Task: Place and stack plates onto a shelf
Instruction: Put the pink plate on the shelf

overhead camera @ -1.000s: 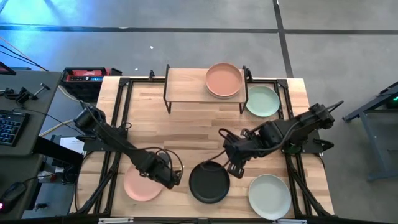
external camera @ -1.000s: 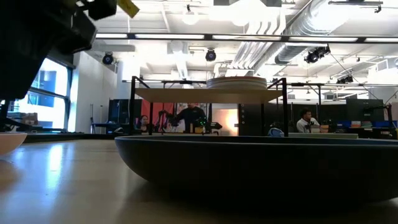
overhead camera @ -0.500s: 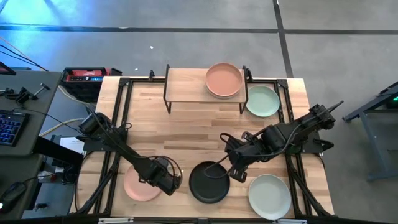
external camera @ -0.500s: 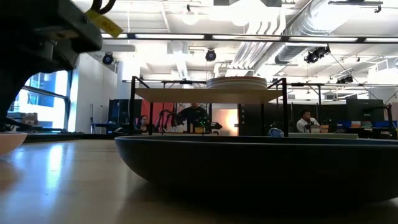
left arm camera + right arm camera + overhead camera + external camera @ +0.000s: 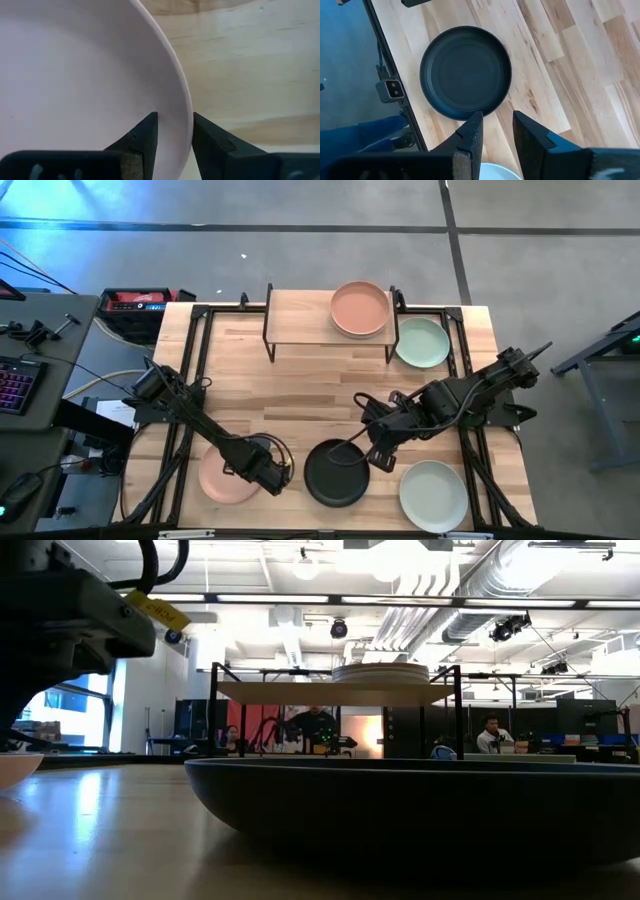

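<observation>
While the left hand (image 5: 172, 132) is straddling the pink plate's (image 5: 228, 476) rim with fingers apart, not yet pinching, the right hand (image 5: 494, 131) is hovering part-open and empty above the black plate (image 5: 336, 472).

Closing off-centre could be tipping or skidding the pink plate across the worktop (image 5: 300, 380), well apart from the shelf (image 5: 300, 310) holding a peach plate (image 5: 359, 308); no writing is readable, even on the yellow tag (image 5: 160, 611).

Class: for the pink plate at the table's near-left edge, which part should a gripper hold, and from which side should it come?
Take the pink plate by its low rim. It lies flat, so a finger must go on each side of the rim. The left gripper already straddles the rim on the side nearest the black plate, which looks workable.
</observation>
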Controlling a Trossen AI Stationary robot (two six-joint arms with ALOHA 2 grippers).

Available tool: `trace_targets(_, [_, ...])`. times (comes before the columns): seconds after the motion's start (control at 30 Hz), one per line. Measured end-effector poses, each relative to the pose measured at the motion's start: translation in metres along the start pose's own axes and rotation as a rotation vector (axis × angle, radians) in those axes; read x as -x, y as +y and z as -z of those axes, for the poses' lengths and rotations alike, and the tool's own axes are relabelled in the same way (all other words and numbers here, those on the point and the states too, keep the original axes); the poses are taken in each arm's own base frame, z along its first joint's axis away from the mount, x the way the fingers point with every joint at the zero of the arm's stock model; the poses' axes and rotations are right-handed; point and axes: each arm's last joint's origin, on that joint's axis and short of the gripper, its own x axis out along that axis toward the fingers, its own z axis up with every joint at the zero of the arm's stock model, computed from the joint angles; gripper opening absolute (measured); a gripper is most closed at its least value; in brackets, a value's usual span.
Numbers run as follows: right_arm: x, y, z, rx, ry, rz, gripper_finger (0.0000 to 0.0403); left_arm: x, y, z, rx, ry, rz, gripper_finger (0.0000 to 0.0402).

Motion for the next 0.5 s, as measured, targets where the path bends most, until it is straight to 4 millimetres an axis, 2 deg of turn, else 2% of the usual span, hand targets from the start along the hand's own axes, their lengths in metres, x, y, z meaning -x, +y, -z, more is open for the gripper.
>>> trace_targets(0.37, [0.0,0.0,0.0,0.011,-0.001,0.0,0.0085,0.0009,0.001,0.0008,-0.058,0.03,-0.019,0.0021])
trace_targets(0.5, [0.0,0.0,0.0,0.019,-0.001,0.0,0.0085,0.0014,0.0012,0.001,-0.083,0.038,-0.024,0.0007])
